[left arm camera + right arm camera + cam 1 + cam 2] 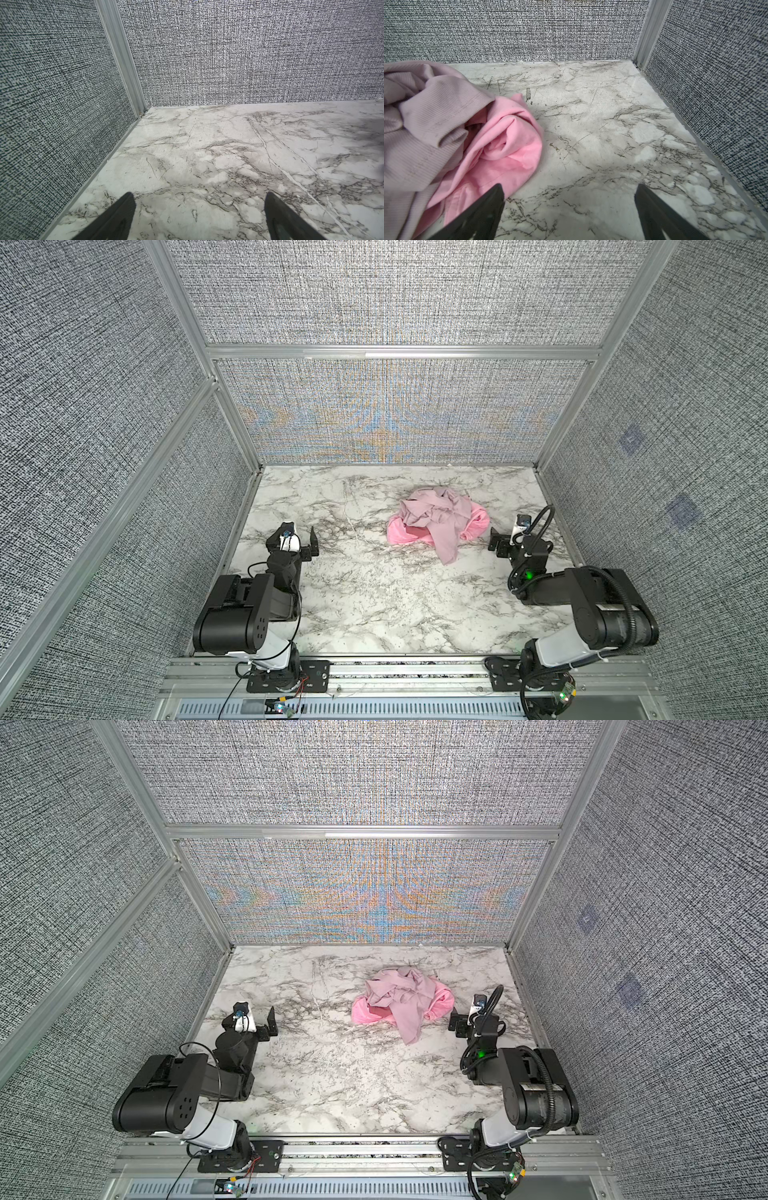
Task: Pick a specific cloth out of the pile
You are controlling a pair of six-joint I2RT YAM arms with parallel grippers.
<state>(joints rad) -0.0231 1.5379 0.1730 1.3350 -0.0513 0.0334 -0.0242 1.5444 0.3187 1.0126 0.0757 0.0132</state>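
Note:
The pile (436, 522) (401, 1002) lies on the marble table, right of the middle and towards the back. The cloth (398, 534) (362, 1014) is bright pink and sits at the bottom, showing on both sides of the heap. A ribbed dusty-rose cloth (442, 516) (425, 116) is draped over it. My right gripper (509, 533) (570, 187) stands open just right of the pile, with bare marble between its fingers. One of its fingertips (496, 193) is next to a rolled fold of the cloth (508, 145). My left gripper (293, 536) (198, 195) is open over bare table far to the left.
Grey woven walls (395, 418) with aluminium posts (124, 62) (648, 33) close the table (374, 593) in at the back and both sides. The arm bases stand on a metal rail (407, 672) at the front edge.

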